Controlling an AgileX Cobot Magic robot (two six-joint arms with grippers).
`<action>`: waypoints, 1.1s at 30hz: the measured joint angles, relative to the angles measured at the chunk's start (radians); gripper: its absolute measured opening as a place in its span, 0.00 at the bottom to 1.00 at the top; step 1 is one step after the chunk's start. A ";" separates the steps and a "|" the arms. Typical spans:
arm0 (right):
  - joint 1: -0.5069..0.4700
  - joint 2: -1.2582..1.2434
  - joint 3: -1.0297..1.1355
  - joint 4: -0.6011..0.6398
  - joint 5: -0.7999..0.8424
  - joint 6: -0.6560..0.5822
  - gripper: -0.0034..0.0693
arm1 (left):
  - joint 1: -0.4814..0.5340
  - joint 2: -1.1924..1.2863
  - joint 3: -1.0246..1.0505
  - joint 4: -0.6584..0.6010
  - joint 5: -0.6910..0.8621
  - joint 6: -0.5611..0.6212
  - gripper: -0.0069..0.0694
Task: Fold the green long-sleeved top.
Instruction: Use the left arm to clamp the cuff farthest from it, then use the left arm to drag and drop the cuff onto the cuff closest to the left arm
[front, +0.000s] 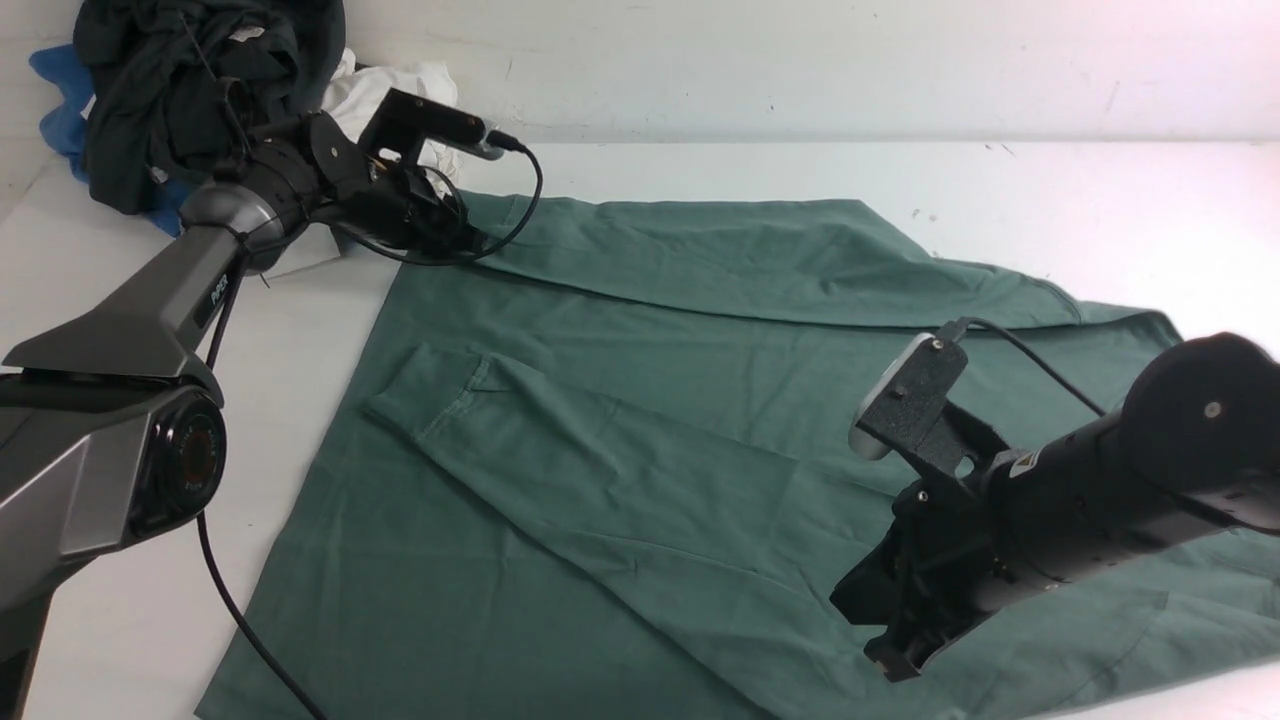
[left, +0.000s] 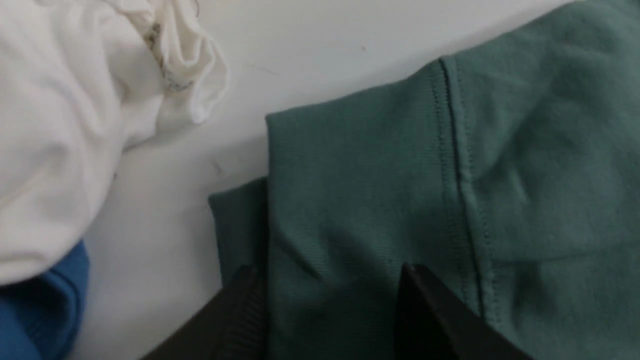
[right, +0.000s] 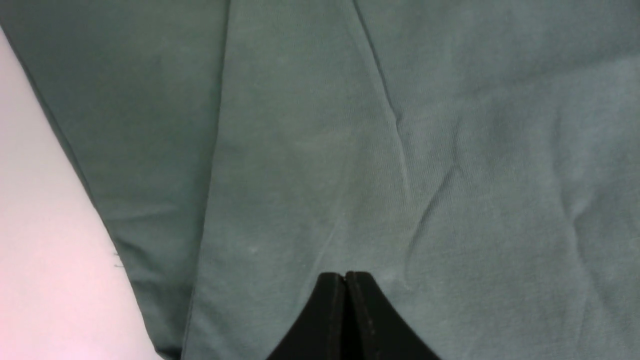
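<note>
Before you lies the green long-sleeved top (front: 640, 400): muted sage-green, spread flat and lightly creased on the white bench (front: 1100, 220). Note one sleeve (front: 600, 470) folded diagonally across the body, its cuff (front: 430, 385) toward the robot's left. The other sleeve (front: 720, 260) lies folded along the far edge, and you find its ribbed cuff (left: 350, 190) at the far-left corner.

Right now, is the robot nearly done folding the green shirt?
Only partway. Done: both sleeves lie folded across the green top. In hand: the left gripper, jaws open, sits over one sleeve cuff; the right gripper is shut above the cloth. Left: the body, spread flat, needs folding up.
</note>
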 joint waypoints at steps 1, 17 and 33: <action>0.000 0.000 0.000 0.001 0.000 0.000 0.03 | -0.001 0.000 0.000 -0.003 0.000 0.020 0.38; 0.000 0.000 0.000 0.001 0.005 0.000 0.03 | -0.008 -0.109 0.001 -0.026 0.058 0.021 0.09; 0.000 -0.157 -0.042 -0.171 0.074 0.193 0.03 | -0.009 -0.458 0.218 0.150 0.573 -0.286 0.09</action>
